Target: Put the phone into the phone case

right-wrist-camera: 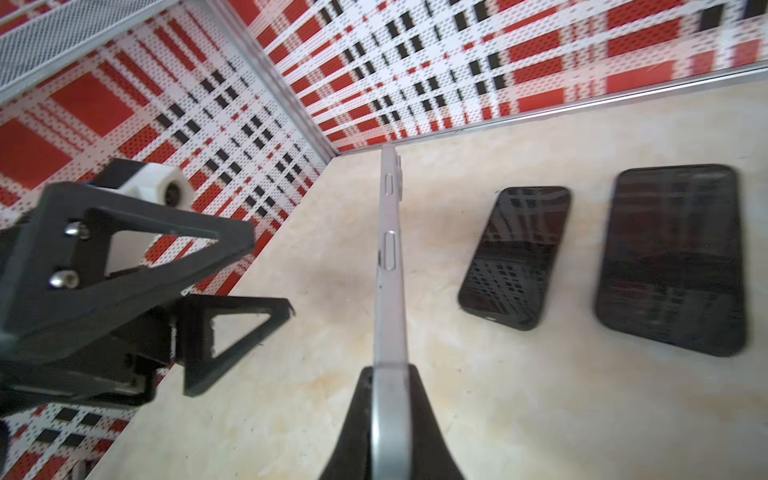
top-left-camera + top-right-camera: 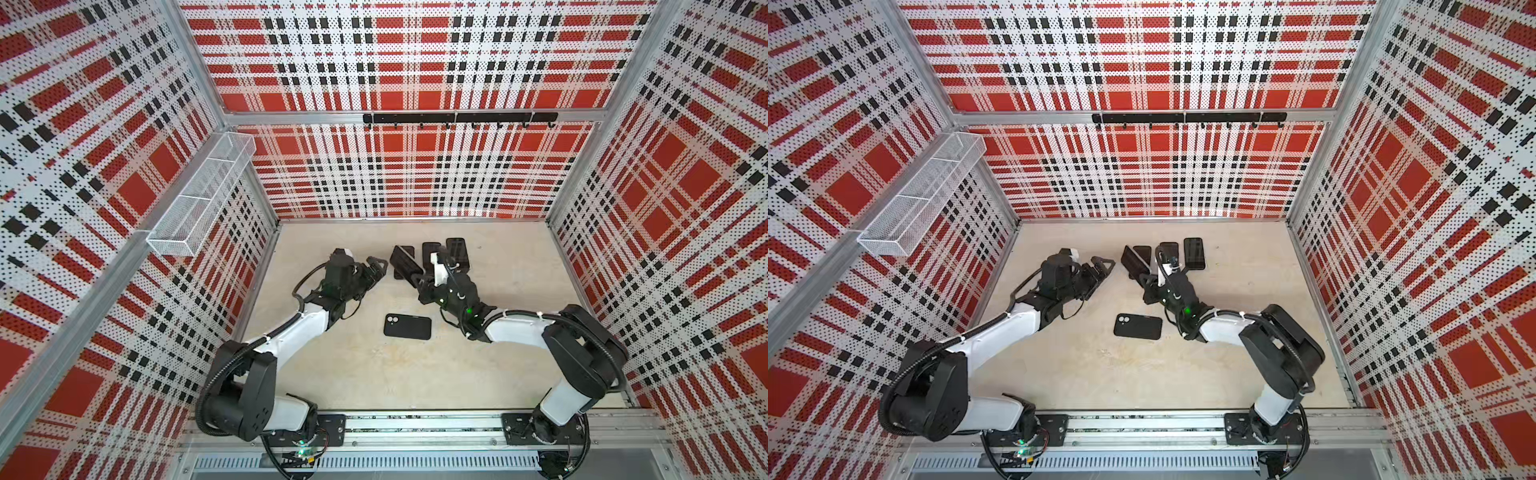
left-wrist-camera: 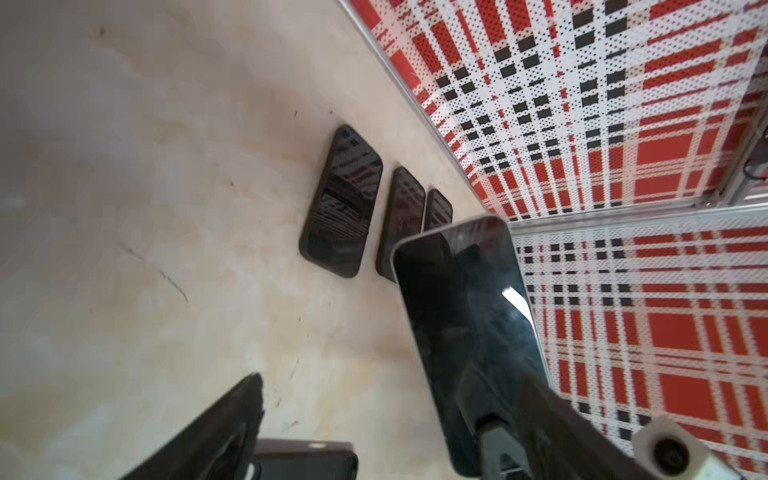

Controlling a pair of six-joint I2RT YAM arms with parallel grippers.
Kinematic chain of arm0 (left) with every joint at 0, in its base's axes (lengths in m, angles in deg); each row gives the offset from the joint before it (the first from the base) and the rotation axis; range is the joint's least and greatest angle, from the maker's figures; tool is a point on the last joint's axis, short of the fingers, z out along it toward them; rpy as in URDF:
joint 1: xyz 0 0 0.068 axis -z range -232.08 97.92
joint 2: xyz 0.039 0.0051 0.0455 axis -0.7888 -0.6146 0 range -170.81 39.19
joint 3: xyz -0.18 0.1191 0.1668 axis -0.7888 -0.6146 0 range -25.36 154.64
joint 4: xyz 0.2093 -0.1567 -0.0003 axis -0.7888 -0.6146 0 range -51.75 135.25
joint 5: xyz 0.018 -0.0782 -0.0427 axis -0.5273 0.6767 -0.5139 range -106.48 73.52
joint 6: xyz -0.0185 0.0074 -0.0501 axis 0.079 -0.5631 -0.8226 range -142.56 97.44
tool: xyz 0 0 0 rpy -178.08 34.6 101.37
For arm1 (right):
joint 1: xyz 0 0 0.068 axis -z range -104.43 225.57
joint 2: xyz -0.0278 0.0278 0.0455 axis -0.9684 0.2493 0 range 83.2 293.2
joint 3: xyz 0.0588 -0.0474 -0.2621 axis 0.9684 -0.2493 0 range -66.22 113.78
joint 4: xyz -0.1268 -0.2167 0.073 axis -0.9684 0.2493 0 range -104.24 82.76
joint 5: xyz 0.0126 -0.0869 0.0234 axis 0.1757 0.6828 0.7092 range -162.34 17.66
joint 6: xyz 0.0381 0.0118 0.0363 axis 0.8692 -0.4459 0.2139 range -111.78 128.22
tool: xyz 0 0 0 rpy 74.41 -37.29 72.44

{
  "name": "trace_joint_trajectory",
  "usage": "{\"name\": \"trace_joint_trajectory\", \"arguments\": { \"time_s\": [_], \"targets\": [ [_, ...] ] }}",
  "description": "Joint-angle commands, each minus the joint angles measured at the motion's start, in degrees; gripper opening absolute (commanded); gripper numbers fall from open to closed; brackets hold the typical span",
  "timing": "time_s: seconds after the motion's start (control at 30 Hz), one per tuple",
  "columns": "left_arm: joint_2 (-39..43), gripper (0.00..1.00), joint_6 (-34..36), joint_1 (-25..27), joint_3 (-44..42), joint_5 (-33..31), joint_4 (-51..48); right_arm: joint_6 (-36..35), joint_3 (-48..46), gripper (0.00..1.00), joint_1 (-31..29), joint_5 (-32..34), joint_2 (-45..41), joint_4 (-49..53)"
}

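The black phone case (image 2: 407, 326) (image 2: 1138, 326) lies flat in the middle of the table, with its camera cutout to the left. My right gripper (image 2: 413, 276) (image 1: 388, 374) is shut on the lower end of a silver-edged phone (image 2: 402, 258) (image 1: 388, 249) (image 3: 465, 324) and holds it tilted above the table, behind the case. My left gripper (image 2: 379, 266) (image 3: 390, 378) is open just left of that phone. One of its fingers (image 3: 561, 432) is beside the screen and the other (image 3: 232, 419) stands well off.
Three more dark phones (image 3: 343, 203) (image 3: 401, 220) (image 3: 437, 208) lie face up in a row near the back wall, close behind the held phone. A wire basket (image 2: 199, 199) hangs on the left wall and a hook rail (image 2: 459, 118) on the back wall.
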Motion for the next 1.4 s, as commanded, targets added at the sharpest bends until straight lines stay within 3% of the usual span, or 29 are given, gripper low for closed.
{"name": "trace_joint_trajectory", "arguments": {
  "time_s": [0.0, 0.37, 0.6, 0.9, 1.17, 1.37],
  "targets": [
    [-3.58, 0.9, 15.2, 1.94, 4.29, -4.38, -14.32, -1.53, 0.17, 0.03, 3.04, -2.28, -7.03, 11.25],
    [-12.86, 0.57, 25.45, 6.78, 7.74, -4.01, -22.78, -10.12, 6.37, 0.03, 16.64, -20.4, -19.87, 51.35],
    [-16.51, 0.53, 28.53, 9.86, 8.58, -4.08, -26.3, -17.28, 13.54, 0.07, 23.48, -30.41, -18.63, 69.81],
    [-15.42, 0.45, 28.57, 9.94, 6.18, -3.78, -28.4, -17.77, 14.46, 0.06, 24.14, -39.0, -15.61, 72.62],
    [-16.35, 0.24, 27.04, 10.12, 3.76, -0.41, -27.44, -14.03, 10.7, 0.07, 24.05, -49.0, -12.04, 67.15],
    [-16.42, 0.13, 24.9, 10.78, 2.86, 1.6, -27.1, -12.38, 7.9, 0.07, 23.48, -52.91, -9.47, 64.46]
  ]
}}
